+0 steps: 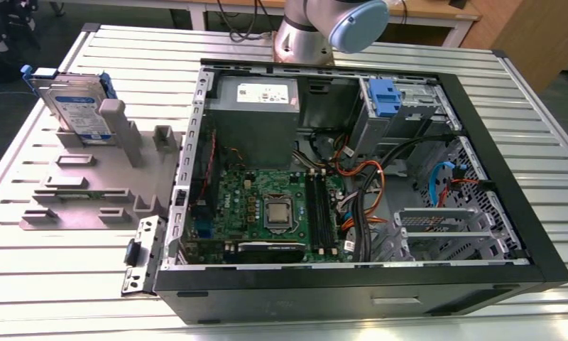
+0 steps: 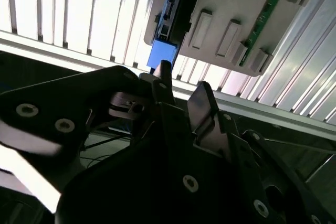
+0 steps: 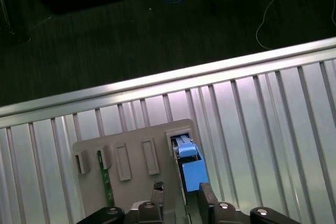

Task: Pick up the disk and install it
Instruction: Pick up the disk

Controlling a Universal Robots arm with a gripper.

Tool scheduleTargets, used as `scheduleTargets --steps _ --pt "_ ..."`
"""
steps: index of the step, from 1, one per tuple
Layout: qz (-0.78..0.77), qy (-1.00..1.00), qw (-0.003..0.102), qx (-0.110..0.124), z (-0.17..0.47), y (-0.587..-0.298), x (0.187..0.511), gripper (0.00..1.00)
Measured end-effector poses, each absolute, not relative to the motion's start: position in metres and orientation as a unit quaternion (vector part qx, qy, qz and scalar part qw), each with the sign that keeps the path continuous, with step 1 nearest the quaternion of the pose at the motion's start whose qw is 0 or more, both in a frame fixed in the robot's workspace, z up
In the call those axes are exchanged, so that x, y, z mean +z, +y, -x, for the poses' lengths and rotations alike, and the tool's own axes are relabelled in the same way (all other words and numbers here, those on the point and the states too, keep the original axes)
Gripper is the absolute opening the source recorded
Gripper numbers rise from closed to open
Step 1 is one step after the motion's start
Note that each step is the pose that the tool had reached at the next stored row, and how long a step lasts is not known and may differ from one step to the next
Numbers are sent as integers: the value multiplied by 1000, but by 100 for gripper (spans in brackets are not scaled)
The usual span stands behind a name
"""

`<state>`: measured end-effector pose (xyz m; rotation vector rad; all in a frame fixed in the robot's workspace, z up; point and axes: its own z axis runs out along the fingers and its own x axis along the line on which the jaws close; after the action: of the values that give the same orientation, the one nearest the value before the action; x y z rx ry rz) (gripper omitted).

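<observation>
Dark fingers [image 2: 202, 98] of the gripper [image 2: 182, 82] stand spread and empty, the disk [image 3: 188, 161] just beyond them in both wrist views. From the exterior view, it stands upright in a grey holder [image 1: 85, 192] near the slatted table's [image 1: 57, 305] edge, apart from the open computer case [image 1: 360, 295].

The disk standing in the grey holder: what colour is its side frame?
Blue: the side frame edges the silver disk; the exterior view shows it best.
</observation>
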<state>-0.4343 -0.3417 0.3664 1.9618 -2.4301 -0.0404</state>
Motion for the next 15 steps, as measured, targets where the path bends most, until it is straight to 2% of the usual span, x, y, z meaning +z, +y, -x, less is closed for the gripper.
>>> scheduleTargets --steps 2,4,5,15 --pt "-636 -771 8 -12 434 -341 364 47" --pt "-645 -764 8 -12 434 -341 360 47" --pt "-649 -760 9 -12 434 -341 359 53" --pt "-674 -738 9 -12 434 -337 346 53"
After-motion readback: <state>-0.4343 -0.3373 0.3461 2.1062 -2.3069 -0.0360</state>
